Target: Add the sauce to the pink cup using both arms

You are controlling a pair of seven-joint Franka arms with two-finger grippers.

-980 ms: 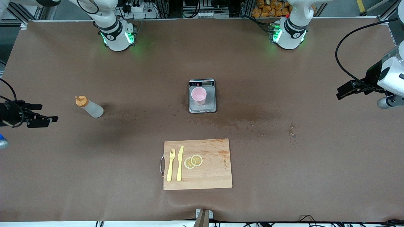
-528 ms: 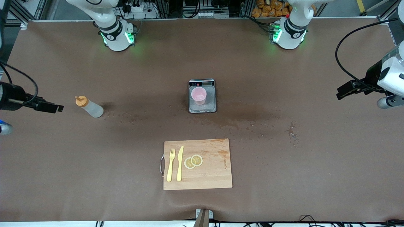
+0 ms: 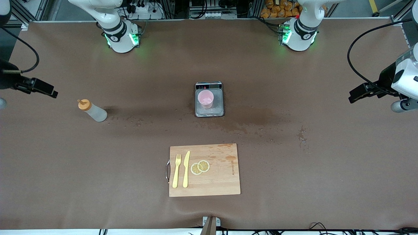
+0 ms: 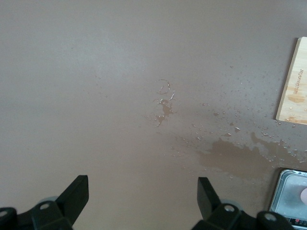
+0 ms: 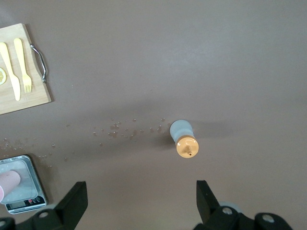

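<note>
The sauce bottle (image 3: pixel 93 111), whitish with an orange nozzle cap, stands on the brown table toward the right arm's end. It also shows in the right wrist view (image 5: pixel 183 136). The pink cup (image 3: pixel 206 99) stands on a grey scale (image 3: pixel 209 111) at mid-table, and shows in the right wrist view (image 5: pixel 8 182). My right gripper (image 3: pixel 49 90) hangs open and empty over the table's edge, beside the bottle and apart from it; its jaws (image 5: pixel 140 194) stand wide. My left gripper (image 3: pixel 352 96) waits open and empty over the left arm's end (image 4: pixel 142 188).
A wooden cutting board (image 3: pixel 215 182) with a yellow fork (image 3: pixel 176 170), a knife (image 3: pixel 186 168) and two lemon slices (image 3: pixel 200 167) lies nearer the front camera than the scale. Wet stains and droplets (image 3: pixel 248 120) spread beside the scale.
My right gripper has swung away from the front camera, from beside the bottle toward the robots' side of the table. The left arm, bottle and cup have not moved.
</note>
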